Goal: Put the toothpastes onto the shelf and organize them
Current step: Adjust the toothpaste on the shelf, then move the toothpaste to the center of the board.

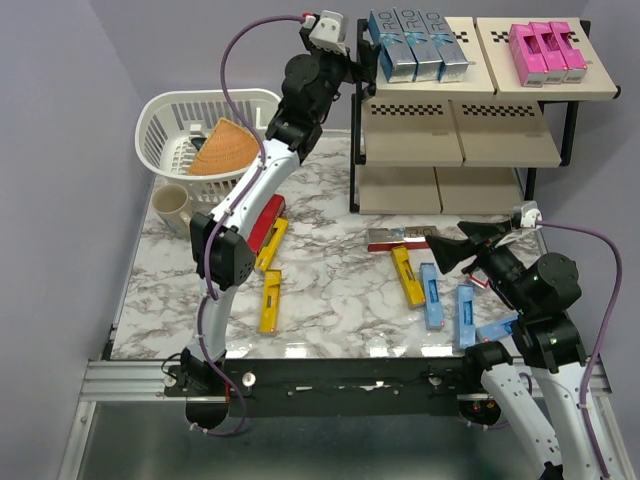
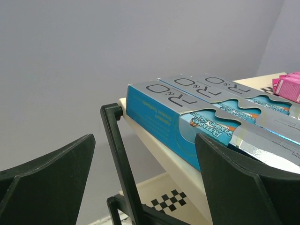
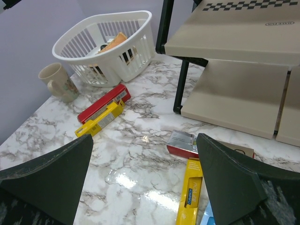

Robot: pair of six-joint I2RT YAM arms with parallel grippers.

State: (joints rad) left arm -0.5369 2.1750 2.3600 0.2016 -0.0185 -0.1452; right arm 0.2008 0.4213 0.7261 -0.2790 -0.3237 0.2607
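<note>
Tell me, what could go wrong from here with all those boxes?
The open left claw sits close beside the silver-blue cartons at the left edge of the shelf top tier; a careless swing might knock the outer one off. The open right claw hangs over a red carton that seems to touch a yellow carton, so a grab might catch or shove both.
</note>
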